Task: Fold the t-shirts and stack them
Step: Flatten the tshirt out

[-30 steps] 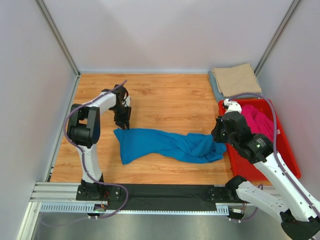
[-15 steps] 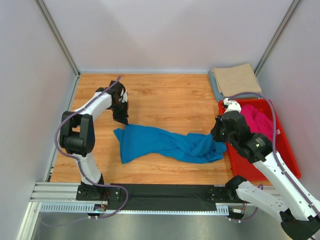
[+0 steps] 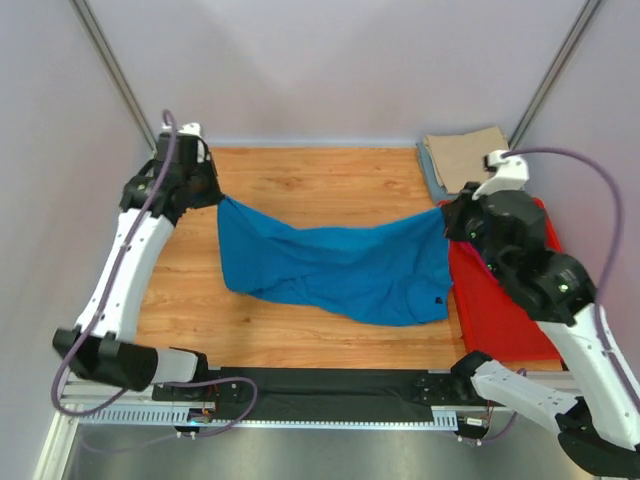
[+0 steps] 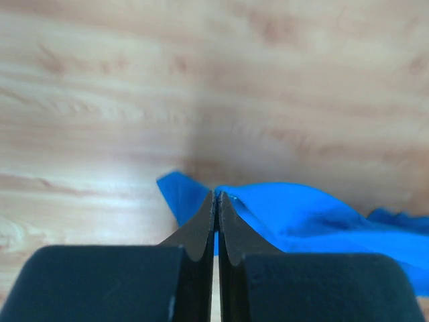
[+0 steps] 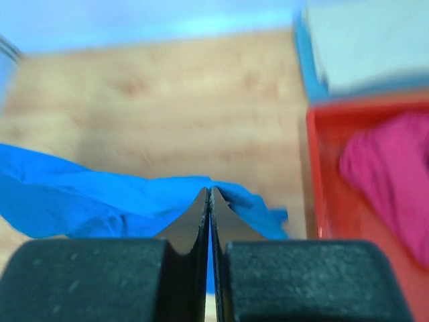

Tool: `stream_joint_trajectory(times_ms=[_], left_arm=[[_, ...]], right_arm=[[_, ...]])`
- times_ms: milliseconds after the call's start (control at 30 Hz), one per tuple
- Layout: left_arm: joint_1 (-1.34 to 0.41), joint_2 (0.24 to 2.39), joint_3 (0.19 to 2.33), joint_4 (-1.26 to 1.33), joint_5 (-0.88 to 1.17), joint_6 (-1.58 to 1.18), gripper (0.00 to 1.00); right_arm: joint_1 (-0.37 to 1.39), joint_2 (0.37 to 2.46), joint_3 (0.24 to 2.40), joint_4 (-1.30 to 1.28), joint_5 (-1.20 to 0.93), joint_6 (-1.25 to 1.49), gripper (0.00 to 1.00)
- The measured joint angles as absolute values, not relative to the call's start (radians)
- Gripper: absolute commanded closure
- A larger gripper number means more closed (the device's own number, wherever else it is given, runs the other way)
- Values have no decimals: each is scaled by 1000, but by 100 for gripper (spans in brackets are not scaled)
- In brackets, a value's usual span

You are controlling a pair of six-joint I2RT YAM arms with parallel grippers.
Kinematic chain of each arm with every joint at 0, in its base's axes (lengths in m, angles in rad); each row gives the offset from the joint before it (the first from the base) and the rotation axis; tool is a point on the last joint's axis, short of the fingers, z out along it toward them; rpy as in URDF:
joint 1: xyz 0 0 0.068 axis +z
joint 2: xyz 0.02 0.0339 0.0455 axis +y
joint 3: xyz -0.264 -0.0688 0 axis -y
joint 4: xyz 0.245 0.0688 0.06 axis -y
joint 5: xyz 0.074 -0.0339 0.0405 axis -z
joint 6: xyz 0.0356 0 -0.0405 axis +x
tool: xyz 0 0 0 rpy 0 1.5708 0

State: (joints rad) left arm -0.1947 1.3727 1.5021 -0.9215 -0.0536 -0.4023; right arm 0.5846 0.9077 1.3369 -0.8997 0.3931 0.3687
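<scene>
Right, blue shirt (image 3: 340,265) is strung out over the worktop (image 3: 320,190) between my arms. Left claw (image 3: 208,193) is pinched shut on its far-left edge, right claw (image 3: 447,216) pinched shut on its right edge beside the bin (image 3: 492,305). It's light, limp cloth, sagging mid-span, so I'd grip corners and keep tension or it bunches.

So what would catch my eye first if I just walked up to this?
The bright blue t-shirt grabs you first: it is stretched wide across the middle of the wooden table, one end pinched in the left claw, the other in the right claw. Next comes the red bin at the right edge with a pink t-shirt in it, and a folded tan t-shirt in the far right corner.
</scene>
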Motion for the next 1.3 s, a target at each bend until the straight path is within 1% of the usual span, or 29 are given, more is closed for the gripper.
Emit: stream_joint_trajectory(times_ms=[133, 200, 367, 467, 533, 700, 767, 800, 933, 1033, 1167, 1233, 1300], left_arm=[[-195, 1192, 1665, -915, -164, -432, 100], [-195, 1098, 1746, -910, -215, -438, 100], [-195, 889, 1843, -889, -284, -451, 100], [-195, 834, 1927, -903, -290, -471, 100], [-195, 837, 2009, -923, -279, -481, 100], [-195, 904, 2222, -991, -263, -485, 100], [-195, 927, 2265, -1003, -263, -484, 100], [-195, 941, 2275, -1010, -263, -484, 100], [-195, 991, 2288, -1011, -233, -467, 100], [-195, 1056, 2281, -999, -239, -447, 100], [-195, 1141, 2157, -951, -290, -394, 100], [-193, 1224, 2122, -953, -338, -361, 100], [-184, 1306, 2092, -946, -377, -334, 100]], right_arm=[[585, 887, 1547, -814, 416, 266, 100], [585, 856, 1599, -772, 410, 225, 100], [585, 763, 1698, -722, 355, 187, 99], [585, 757, 1819, -723, 287, 189, 100], [585, 755, 1876, -708, 238, 189, 100], [585, 750, 1930, -682, 181, 176, 100], [585, 772, 1980, -686, 180, 158, 100], [585, 805, 2039, -677, 180, 139, 100], [585, 921, 2200, -674, 182, 84, 100], [585, 1026, 2260, -644, 210, 22, 100], [571, 1179, 2254, -596, 243, -48, 100], [520, 1278, 2236, -579, 208, -49, 100], [441, 1361, 2174, -538, 127, -33, 100]])
